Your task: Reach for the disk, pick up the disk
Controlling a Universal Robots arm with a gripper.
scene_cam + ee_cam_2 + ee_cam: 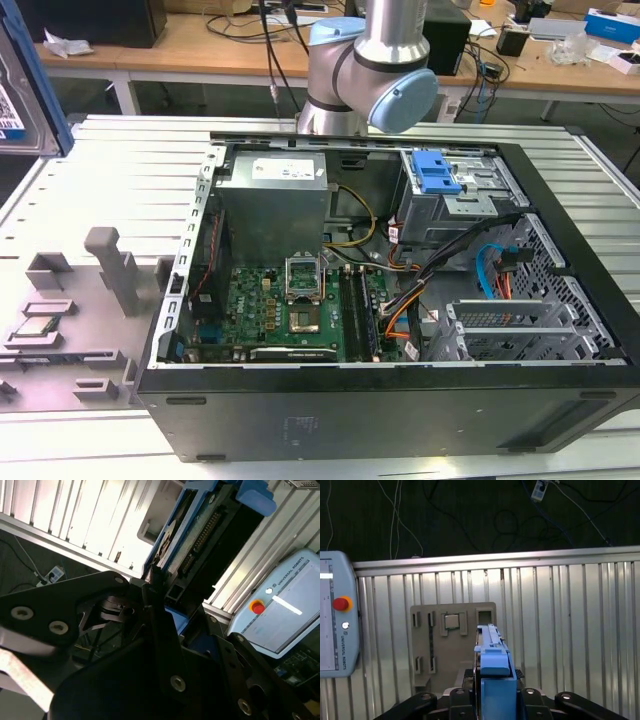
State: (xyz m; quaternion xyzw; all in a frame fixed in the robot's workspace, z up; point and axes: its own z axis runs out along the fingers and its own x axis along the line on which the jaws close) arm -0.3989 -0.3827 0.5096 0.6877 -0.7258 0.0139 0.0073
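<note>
Surveying the ribbed table (570,630), I see the grey fixture plate (452,650) lying well below. I judge the pick-up done: the disk (492,660) hangs edge-on, with the gripper (494,692) clenched on it.

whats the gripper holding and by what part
The gripper holds the disk, clamped across its two flat faces at one end; the blue-framed rest sticks out past the grip.
</note>
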